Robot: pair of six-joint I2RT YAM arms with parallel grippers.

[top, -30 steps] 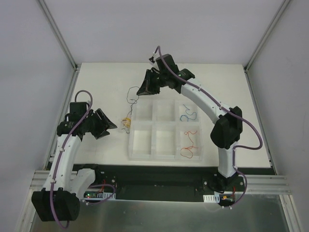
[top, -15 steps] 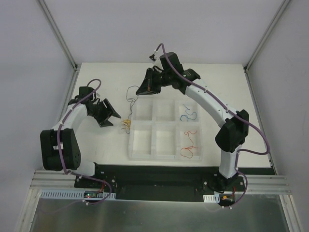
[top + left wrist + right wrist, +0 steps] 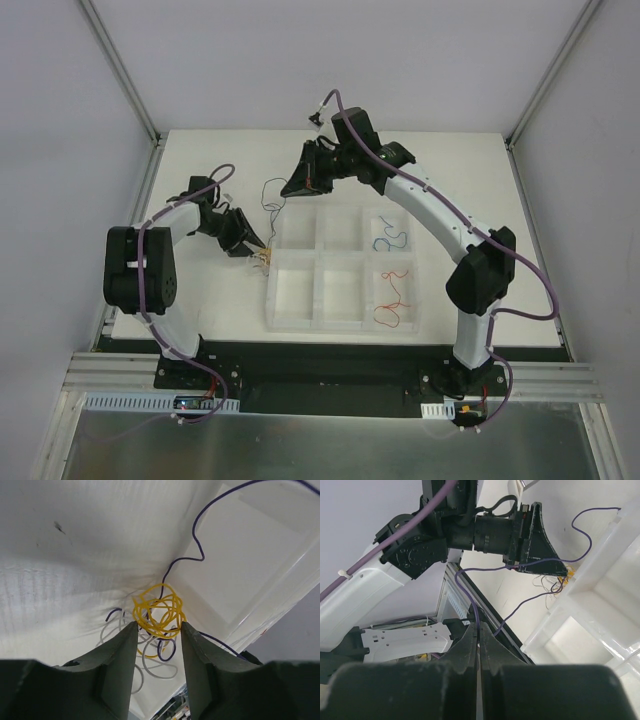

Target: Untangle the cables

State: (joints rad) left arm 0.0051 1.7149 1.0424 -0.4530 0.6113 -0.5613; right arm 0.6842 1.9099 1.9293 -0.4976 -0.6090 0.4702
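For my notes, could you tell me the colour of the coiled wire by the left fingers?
The coiled wire is yellow; see left wrist view.

No text, label, brand, number or sign can be read in any view; the small circuit board (image 3: 196, 403) near the left arm's base is too tiny to read.

The worktop (image 3: 200, 300) is white with one small dark mark. The tray (image 3: 316, 285) is white too and a bit see-through. The left pincer (image 3: 158, 626) has dark grey fingers. At its tips is a bright yellow cable (image 3: 159, 607), with a purple cable (image 3: 197, 550) and a pale grey cable (image 3: 142, 667). In the tray's right side, the far box has a blue cable (image 3: 390, 238) and the near one a red cable (image 3: 392, 305). The right pincer (image 3: 478, 629) is black. The arms (image 3: 430, 215) are white with black joints and purple hoses (image 3: 426, 505).
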